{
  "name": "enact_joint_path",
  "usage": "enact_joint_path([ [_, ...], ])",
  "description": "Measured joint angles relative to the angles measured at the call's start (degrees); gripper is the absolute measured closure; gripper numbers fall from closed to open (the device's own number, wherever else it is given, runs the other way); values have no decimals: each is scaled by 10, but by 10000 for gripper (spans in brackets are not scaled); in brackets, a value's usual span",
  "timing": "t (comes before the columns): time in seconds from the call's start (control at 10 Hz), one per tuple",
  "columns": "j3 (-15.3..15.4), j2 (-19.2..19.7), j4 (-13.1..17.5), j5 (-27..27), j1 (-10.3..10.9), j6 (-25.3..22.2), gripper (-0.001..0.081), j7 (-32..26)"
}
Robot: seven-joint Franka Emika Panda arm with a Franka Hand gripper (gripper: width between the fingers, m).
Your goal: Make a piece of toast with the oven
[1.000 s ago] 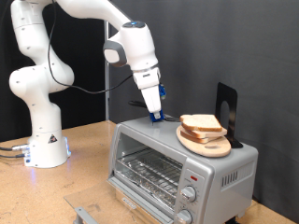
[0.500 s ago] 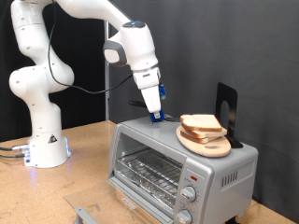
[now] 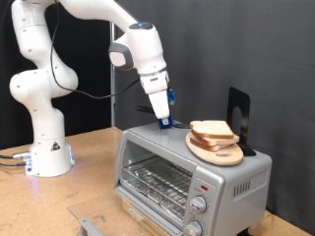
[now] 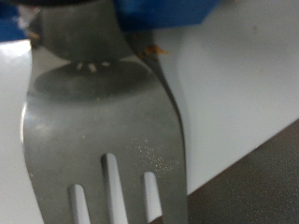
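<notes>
The gripper, jaws clenched on a fork, hangs over the oven beside the slices of toast, probably to lift them.

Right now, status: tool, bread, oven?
Tool holds a fork, tip on the oven top. Slices of toast sit on round wooden board atop oven. Oven door open, rack empty.
</notes>
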Motion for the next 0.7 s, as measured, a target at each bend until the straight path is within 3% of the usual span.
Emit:
enact_joint_path([
  [0.4, 0, 1, 0, -4, -3, 1, 339, 2],
  [0.5, 0, 1, 0, -6, -4, 2, 262, 2],
  [0.6, 0, 1, 0, -7, -5, 2, 73, 2],
  [0.7, 0, 1, 0, -8, -7, 3, 73, 2],
])
